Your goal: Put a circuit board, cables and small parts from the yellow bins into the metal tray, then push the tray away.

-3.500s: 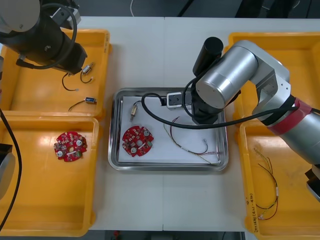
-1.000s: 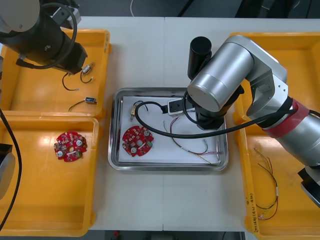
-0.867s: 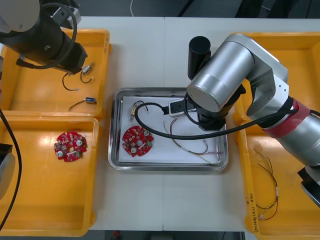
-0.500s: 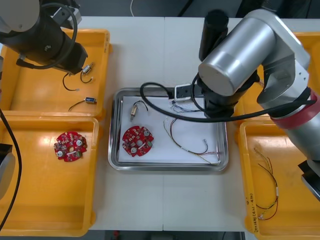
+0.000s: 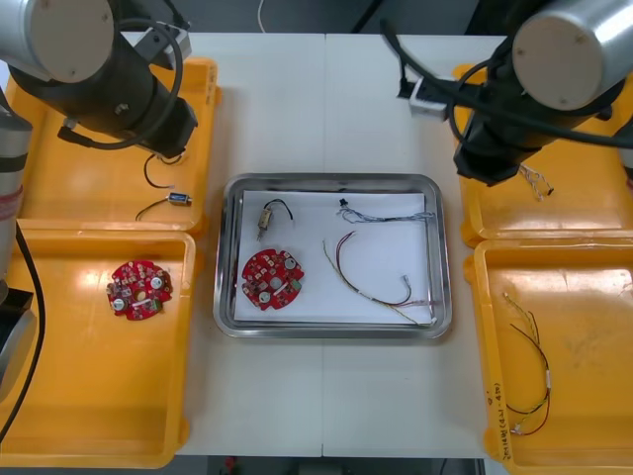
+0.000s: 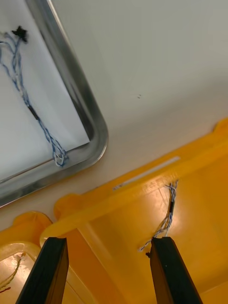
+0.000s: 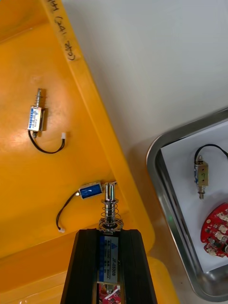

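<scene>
Since half a second ago the left arm has been shifted slightly over the far left yellow bin [image 5: 79,193]. Its gripper is hidden beneath it from the front. In the wrist view the left gripper [image 7: 108,235] is seen closed on a small metal part [image 7: 109,209], whose sprung tip juts past the fingers; another part [image 7: 90,191] lies in the bin just beyond. Off to that gripper's side, the metal tray [image 5: 229,327] holds a circuit board [image 5: 272,279] and a blue and white cable [image 5: 381,213], uncovered since the right arm was drawn back. The right gripper [image 6: 108,242] is likewise hidden from the front. Its wrist view shows it wide open and empty above the far right bin [image 6: 199,190], a second twisted cable [image 6: 167,213] just beyond its fingers, bare counter [image 6: 156,71] farther on.
</scene>
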### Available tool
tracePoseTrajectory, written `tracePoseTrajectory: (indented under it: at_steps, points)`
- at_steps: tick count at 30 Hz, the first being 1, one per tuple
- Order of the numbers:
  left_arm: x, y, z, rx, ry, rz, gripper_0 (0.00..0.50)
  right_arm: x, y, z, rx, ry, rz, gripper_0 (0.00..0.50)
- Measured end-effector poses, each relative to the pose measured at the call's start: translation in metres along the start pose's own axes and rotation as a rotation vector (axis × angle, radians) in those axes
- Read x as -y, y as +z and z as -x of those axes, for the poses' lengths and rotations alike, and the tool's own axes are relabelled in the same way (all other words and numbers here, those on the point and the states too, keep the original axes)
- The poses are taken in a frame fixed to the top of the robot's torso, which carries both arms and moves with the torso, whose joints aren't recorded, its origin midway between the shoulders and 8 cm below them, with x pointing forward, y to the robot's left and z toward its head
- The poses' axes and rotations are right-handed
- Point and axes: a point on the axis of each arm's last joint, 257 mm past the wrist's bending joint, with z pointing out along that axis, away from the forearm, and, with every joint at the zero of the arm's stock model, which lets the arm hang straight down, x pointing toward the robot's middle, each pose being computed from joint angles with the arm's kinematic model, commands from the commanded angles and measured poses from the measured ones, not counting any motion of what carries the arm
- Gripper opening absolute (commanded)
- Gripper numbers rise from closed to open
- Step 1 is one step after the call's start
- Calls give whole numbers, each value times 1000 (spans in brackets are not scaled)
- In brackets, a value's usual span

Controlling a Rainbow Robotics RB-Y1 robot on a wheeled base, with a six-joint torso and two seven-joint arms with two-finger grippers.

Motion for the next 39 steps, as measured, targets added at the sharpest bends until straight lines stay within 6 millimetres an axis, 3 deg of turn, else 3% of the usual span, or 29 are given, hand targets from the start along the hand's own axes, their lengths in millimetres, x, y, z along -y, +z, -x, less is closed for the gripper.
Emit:
tracePoseTrajectory:
  at_steps: [7,13,19,30,39]
  points:
    - [30,10,8,28,6,-26,0,30,-16,-32,12,183,-47,500]
    - [58,21,11,42,66,-45,1,43,-23,-60,6,365,-80,500]
    - [88,32,16,70,95,-69,0,52,-25,-103,-8,575,-98,500]
    - [130,77,12,67,109,-116,0,54,-31,-192,-46,810,-113,500]
    - [155,109,1,57,150,-136,1,36,-38,-238,-15,953,-61,500]
